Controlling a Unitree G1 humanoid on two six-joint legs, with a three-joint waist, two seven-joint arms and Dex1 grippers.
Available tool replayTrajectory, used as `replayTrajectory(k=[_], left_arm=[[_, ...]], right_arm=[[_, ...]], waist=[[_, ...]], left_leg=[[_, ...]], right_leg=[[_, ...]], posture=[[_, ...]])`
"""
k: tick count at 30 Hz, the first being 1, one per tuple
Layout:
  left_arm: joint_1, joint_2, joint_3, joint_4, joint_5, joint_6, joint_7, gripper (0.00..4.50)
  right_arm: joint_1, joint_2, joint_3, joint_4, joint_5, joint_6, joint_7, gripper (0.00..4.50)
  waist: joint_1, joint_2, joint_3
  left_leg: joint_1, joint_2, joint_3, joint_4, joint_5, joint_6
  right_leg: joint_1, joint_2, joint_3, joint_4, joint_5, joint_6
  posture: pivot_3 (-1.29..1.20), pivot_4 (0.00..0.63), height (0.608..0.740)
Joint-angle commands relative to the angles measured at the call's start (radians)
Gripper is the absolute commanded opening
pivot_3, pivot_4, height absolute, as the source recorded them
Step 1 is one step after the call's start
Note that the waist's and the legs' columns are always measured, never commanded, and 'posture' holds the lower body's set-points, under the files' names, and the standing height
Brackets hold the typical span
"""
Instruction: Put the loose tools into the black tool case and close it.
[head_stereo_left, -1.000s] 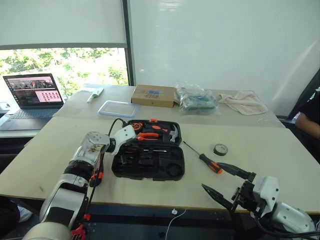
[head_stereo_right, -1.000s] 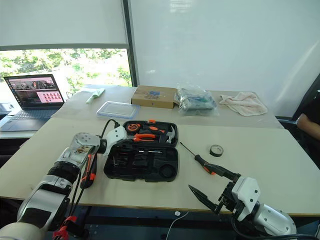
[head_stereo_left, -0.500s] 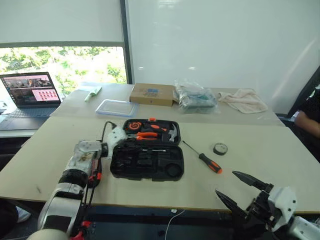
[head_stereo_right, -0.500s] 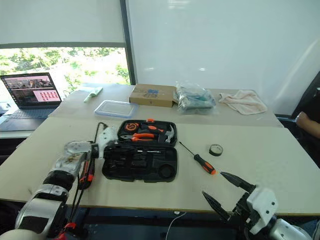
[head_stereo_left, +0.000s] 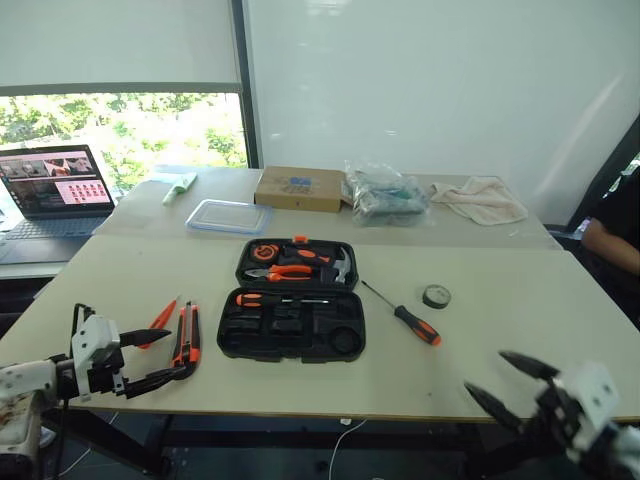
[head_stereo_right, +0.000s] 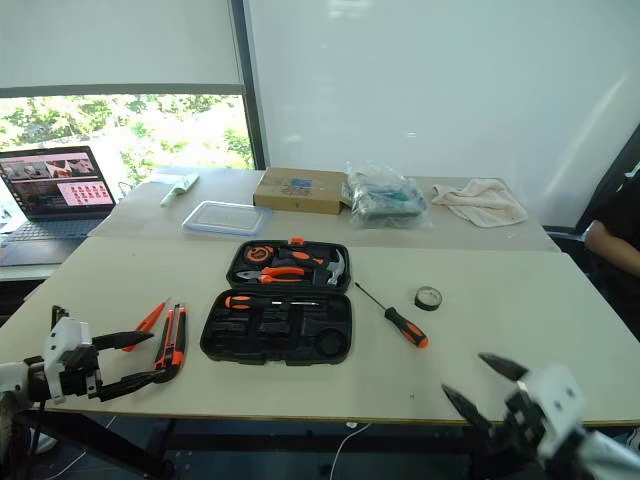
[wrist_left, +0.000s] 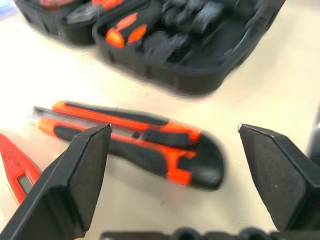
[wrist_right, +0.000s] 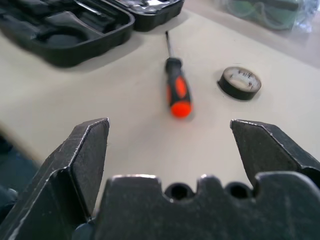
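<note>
The black tool case (head_stereo_left: 292, 335) lies open mid-table, with pliers, a hammer and a tape measure in its far half. One black-and-orange screwdriver (head_stereo_left: 268, 298) rests in a slot of the near half. Left of the case lie the utility knife (head_stereo_left: 186, 340) and the small orange screwdriver (head_stereo_left: 160, 321). My left gripper (head_stereo_left: 180, 351) is open beside the knife, and the knife (wrist_left: 135, 142) lies on the table just past its fingertips. Right of the case lie another screwdriver (head_stereo_left: 408, 318) and the tape roll (head_stereo_left: 436, 296). My right gripper (head_stereo_left: 484, 370) hangs open at the near edge, short of both.
Along the far side stand a laptop (head_stereo_left: 50, 182), a clear lidded container (head_stereo_left: 228, 215), a cardboard box (head_stereo_left: 298, 187), a plastic bag (head_stereo_left: 385, 195) and a cloth (head_stereo_left: 485, 200). A person's arm (head_stereo_left: 610, 235) shows at the right edge.
My left gripper has opened and drawn back from the case's left side to the near left. An orange handle now shows in the case's slot. The right gripper shifted slightly right.
</note>
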Motion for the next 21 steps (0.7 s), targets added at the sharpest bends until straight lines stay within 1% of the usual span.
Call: replayTrajectory(k=[1, 3, 4, 5, 7, 9, 11, 14, 18, 19, 21], left_arm=[[-0.003, -0.01, 0.006, -0.1, -0.051, 0.051, 0.024, 4.41], [-0.01, -0.019, -0.006, -0.127, -0.06, 0.073, 0.028, 4.41], [-0.016, -0.024, -0.009, -0.136, -0.06, 0.076, 0.036, 4.41], [-0.021, -0.028, -0.012, -0.142, -0.059, 0.081, 0.042, 4.41], [-0.029, -0.036, -0.016, -0.154, -0.059, 0.092, 0.053, 4.41], [-0.033, -0.043, -0.02, -0.166, -0.06, 0.1, 0.062, 4.41], [-0.032, -0.046, -0.025, -0.175, -0.062, 0.105, 0.066, 4.41], [-0.036, -0.047, -0.033, -0.179, -0.064, 0.112, 0.07, 4.5], [-0.047, -0.05, -0.044, -0.176, -0.061, 0.111, 0.074, 4.5], [-0.048, -0.051, -0.045, -0.175, -0.061, 0.109, 0.075, 4.5], [-0.049, -0.054, -0.047, -0.178, -0.063, 0.108, 0.075, 4.5]], right_arm=[[-0.217, -0.1, 0.149, 0.042, -0.029, 0.262, -0.026, 4.5], [-0.345, -0.147, 0.248, 0.09, -0.069, 0.381, -0.025, 4.5], [-0.404, -0.145, 0.283, 0.121, -0.076, 0.427, -0.032, 4.5], [-0.45, -0.142, 0.315, 0.147, -0.082, 0.457, -0.028, 4.5], [-0.53, -0.135, 0.387, 0.191, -0.104, 0.521, -0.024, 4.5], [-0.603, -0.102, 0.446, 0.246, -0.136, 0.555, -0.041, 4.5], [-0.655, -0.071, 0.489, 0.292, -0.175, 0.525, -0.045, 4.5], [-0.712, -0.02, 0.521, 0.336, -0.191, 0.546, -0.044, 3.77], [-0.731, 0.012, 0.537, 0.367, -0.222, 0.509, -0.034, 2.35], [-0.73, 0.015, 0.532, 0.367, -0.226, 0.5, -0.033, 2.1], [-0.721, 0.01, 0.506, 0.35, -0.218, 0.487, -0.023, 1.27]], waist=[[0.009, 0.002, 0.0], [0.013, 0.002, 0.0], [0.014, 0.002, 0.0], [0.011, 0.002, 0.0], [0.009, 0.002, 0.0], [0.007, 0.001, 0.0], [0.005, 0.001, 0.0], [-0.002, 0.001, 0.0], [-0.007, 0.001, 0.0], [-0.007, 0.001, 0.0], [-0.007, 0.001, 0.0]], left_leg=[[0.0, 0.0, 0.0, 0.0, 0.001, 0.0], [-0.002, 0.0, 0.0, -0.001, 0.003, 0.002], [-0.005, -0.001, 0.0, -0.001, 0.004, 0.001], [-0.007, -0.001, 0.001, -0.001, 0.004, 0.001], [-0.016, -0.001, -0.001, -0.001, 0.005, 0.0], [-0.016, -0.001, 0.0, -0.001, 0.006, -0.002], [-0.018, -0.001, 0.0, -0.001, 0.006, -0.002], [-0.019, -0.001, 0.0, -0.001, 0.006, -0.002], [-0.019, -0.001, 0.0, -0.001, 0.006, -0.002], [-0.019, -0.001, 0.0, -0.001, 0.006, -0.002], [-0.019, -0.001, 0.0, -0.001, 0.006, -0.002]], right_leg=[[-0.002, 0.001, -0.001, 0.0, 0.0, 0.0], [-0.002, 0.003, -0.001, 0.001, 0.002, -0.005], [-0.004, 0.004, -0.002, 0.002, 0.003, -0.006], [-0.006, 0.005, -0.002, 0.003, 0.005, -0.002], [-0.012, 0.007, -0.002, 0.002, 0.006, -0.001], [-0.012, 0.01, -0.002, 0.001, 0.006, -0.001], [-0.013, 0.011, -0.003, -0.002, 0.006, 0.0], [-0.012, 0.011, -0.003, -0.006, 0.007, 0.002], [-0.01, 0.01, -0.003, -0.01, 0.009, 0.005], [-0.009, 0.01, -0.003, -0.01, 0.009, 0.006], [-0.009, 0.01, -0.003, -0.011, 0.01, 0.006]], posture=[[0.0, 0.15, 0.74], [0.0, 0.15, 0.74], [0.0, 0.15, 0.74], [0.0, 0.15, 0.74], [0.0, 0.15, 0.74], [0.0, 0.15, 0.74], [0.0, 0.15, 0.74], [0.0, 0.15, 0.74], [0.0, 0.15, 0.74], [0.0, 0.15, 0.74], [0.0, 0.15, 0.74]])
